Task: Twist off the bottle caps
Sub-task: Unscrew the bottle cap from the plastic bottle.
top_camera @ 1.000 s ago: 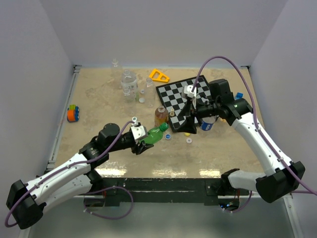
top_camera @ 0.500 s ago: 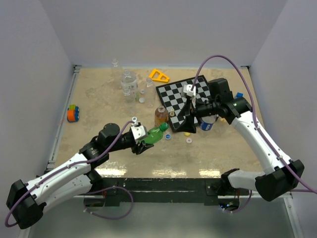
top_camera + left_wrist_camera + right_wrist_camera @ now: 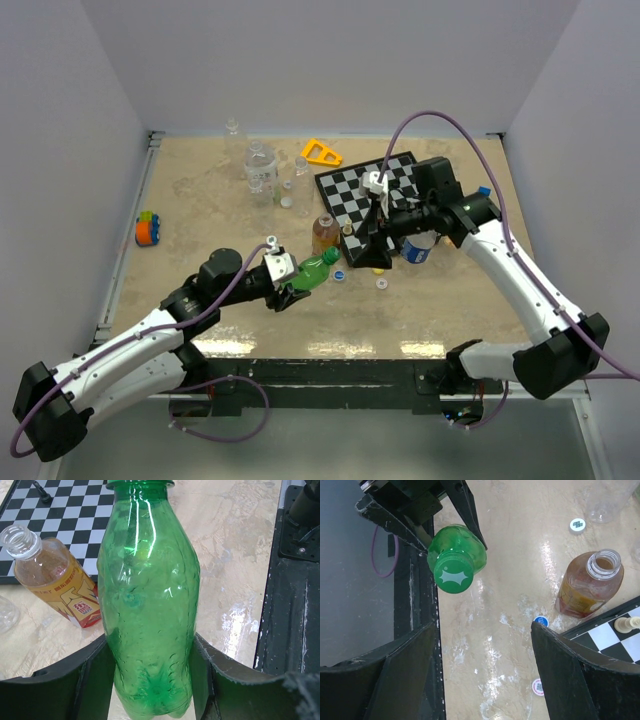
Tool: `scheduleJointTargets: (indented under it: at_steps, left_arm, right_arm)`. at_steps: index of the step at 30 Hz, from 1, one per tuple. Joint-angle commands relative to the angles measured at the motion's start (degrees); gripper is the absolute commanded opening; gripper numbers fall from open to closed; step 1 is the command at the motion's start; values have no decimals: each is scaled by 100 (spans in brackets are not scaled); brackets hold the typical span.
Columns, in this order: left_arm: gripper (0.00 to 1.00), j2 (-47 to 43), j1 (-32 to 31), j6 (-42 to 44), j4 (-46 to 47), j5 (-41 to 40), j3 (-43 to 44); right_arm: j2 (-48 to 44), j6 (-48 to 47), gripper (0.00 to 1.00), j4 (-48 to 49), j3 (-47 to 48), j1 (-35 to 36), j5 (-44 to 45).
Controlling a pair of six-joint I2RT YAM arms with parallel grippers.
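Out front of the left arm, just above the worktop [image 3: 200, 200], is where it's happening. The left hand [image 3: 150, 645] is clamped round the lower body of the green bottle [image 3: 150, 580] and holds it tipped over, neck aimed at the other arm. The right hand [image 3: 484, 630] is spread wide with nothing in it. It's facing the green cap [image 3: 452, 577] but is clearly apart from it, no contact.

Progress, as far as I can judge:
- The amber bottle [image 3: 590, 582] stands by the chessboard [image 3: 375, 205] with its mouth open, so that one's done.
- Loose caps lie on the worktop: a blue cap [image 3: 540, 621], a white cap [image 3: 382, 284], and what looks like a yellow cap [image 3: 378, 269] under the right arm.
- The green cap is still screwed on, so that's the job in hand.
- The blue-label bottle [image 3: 418, 250] is mostly hidden behind the right arm, so I can't tell if it's capped.

Writing-wise there's not much. The amber bottle's red and yellow label has big characters, Chinese I think, that I can't make out. The green cap has a white starburst mark and no words. The blue cap has a white logo too small to read.
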Motion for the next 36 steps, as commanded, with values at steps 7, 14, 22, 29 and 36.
scheduleJointTargets:
  at_steps: [7,14,22,29,36]
  left_arm:
    - [0,16,-11,-83,324,-6,-26]
    - [0,17,-11,-83,324,-24,-17]
    - [0,17,-20,-83,324,-33,-25]
    - [0,43,-11,-83,324,-42,-25]
    - [0,25,-11,-83,324,-50,-17]
  right_arm:
    - [246,708,81,349,319,381,-69]
    - [492,708,81,262,697,724,-122]
    - [712,752,74,218,838,838,-69]
    - [660,682,55,209,768,917,-95]
    - [598,208,13,86,785,926,-43]
